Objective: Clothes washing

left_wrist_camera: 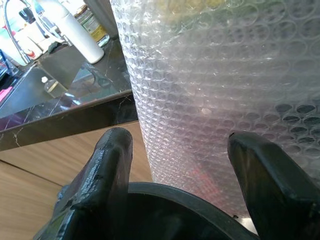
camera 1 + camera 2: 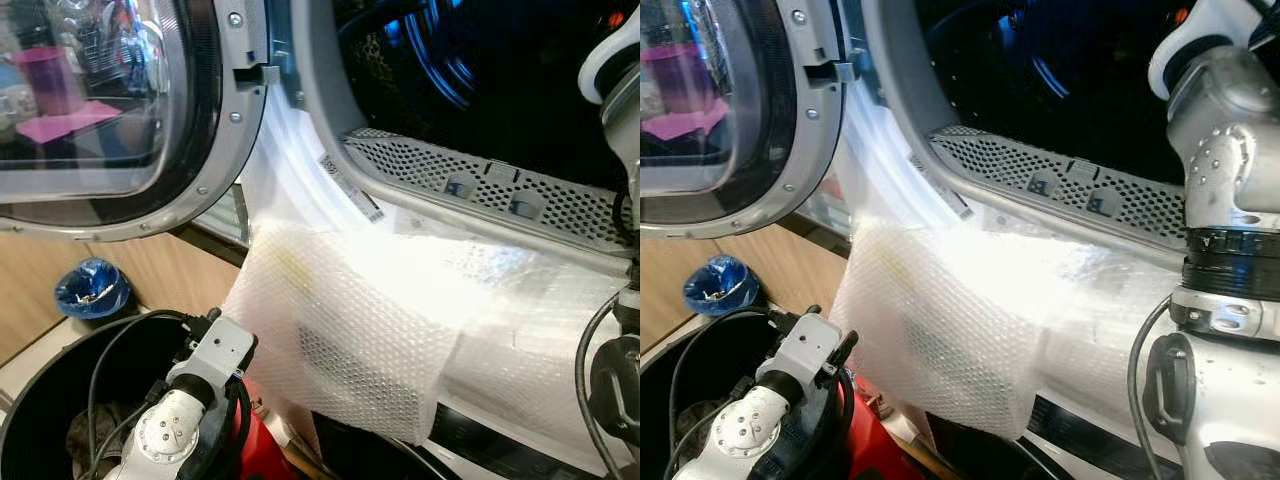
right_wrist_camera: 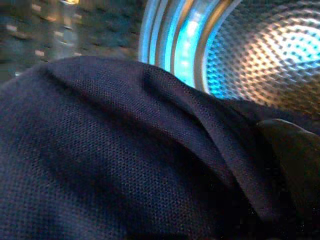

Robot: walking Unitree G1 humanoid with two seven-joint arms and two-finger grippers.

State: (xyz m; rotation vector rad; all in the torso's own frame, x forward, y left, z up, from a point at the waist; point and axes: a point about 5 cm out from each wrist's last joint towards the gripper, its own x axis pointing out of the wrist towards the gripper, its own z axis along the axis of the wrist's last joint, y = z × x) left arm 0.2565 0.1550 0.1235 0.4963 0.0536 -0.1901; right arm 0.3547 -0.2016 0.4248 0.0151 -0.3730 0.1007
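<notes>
The washing machine's round door [image 2: 100, 100] is swung open to the left, and the dark drum opening [image 2: 470, 70] shows blue light inside. My right arm [image 2: 1230, 150] reaches up into that opening. In the right wrist view a dark navy garment [image 3: 115, 150] drapes close over the camera and over one black finger [image 3: 287, 150], with the lit steel drum [image 3: 270, 45] behind it. My left gripper [image 1: 180, 145] is open, held low over the rim of a black basket [image 2: 40, 400] with some clothes [image 2: 90, 430] at its bottom.
A sheet of bubble wrap [image 2: 370, 320] hangs over the machine's front below a perforated grille [image 2: 480, 180]. A small bin with a blue bag [image 2: 92, 288] stands on the pale floor at left. A red object [image 2: 265, 450] sits beside the basket.
</notes>
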